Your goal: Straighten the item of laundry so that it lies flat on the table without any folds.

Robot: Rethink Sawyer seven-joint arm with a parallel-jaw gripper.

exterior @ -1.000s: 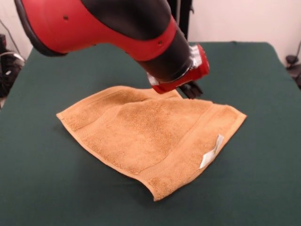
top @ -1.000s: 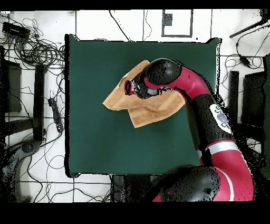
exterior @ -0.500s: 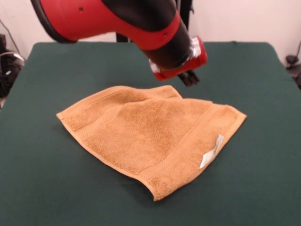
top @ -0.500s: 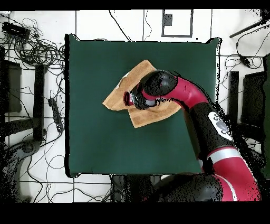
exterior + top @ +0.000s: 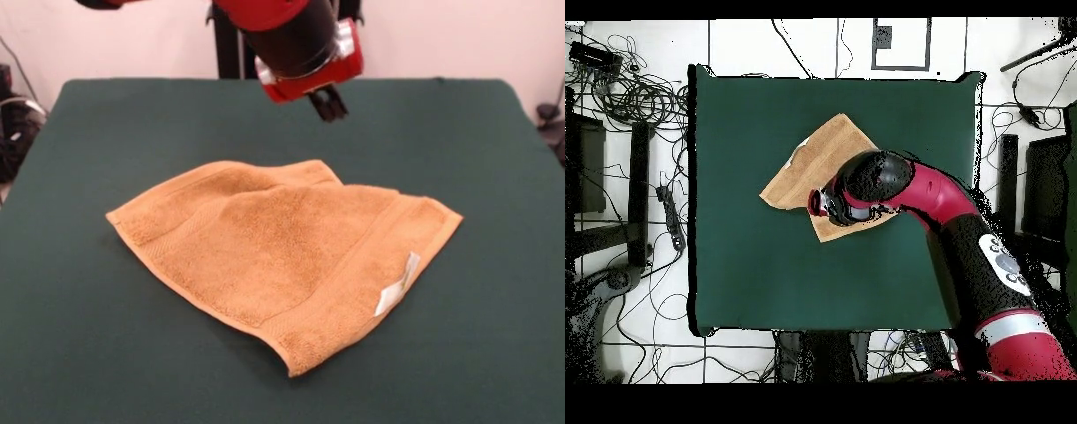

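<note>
The item of laundry (image 5: pixel 274 247) is an orange-tan towel lying in the middle of the table (image 5: pixel 494 132), folded over itself, with one layer lying across another. Its white label (image 5: pixel 397 284) shows near the right edge. My gripper (image 5: pixel 327 104) hangs high in the air above the towel's far edge, apart from it and holding nothing. In the overhead view the arm covers part of the towel (image 5: pixel 815 160), and the gripper (image 5: pixel 817 204) sits over the towel's lower edge.
Green cloth of the table (image 5: pixel 735 250) spreads wide on every side of the towel. Cables (image 5: pixel 635 95) and equipment lie on the floor past the table's left edge. A black stand (image 5: pixel 225 44) rises behind the table.
The gripper has risen a little from high above the middle of the towel and drawn back toward the far side. The towel has kept its shape and place.
</note>
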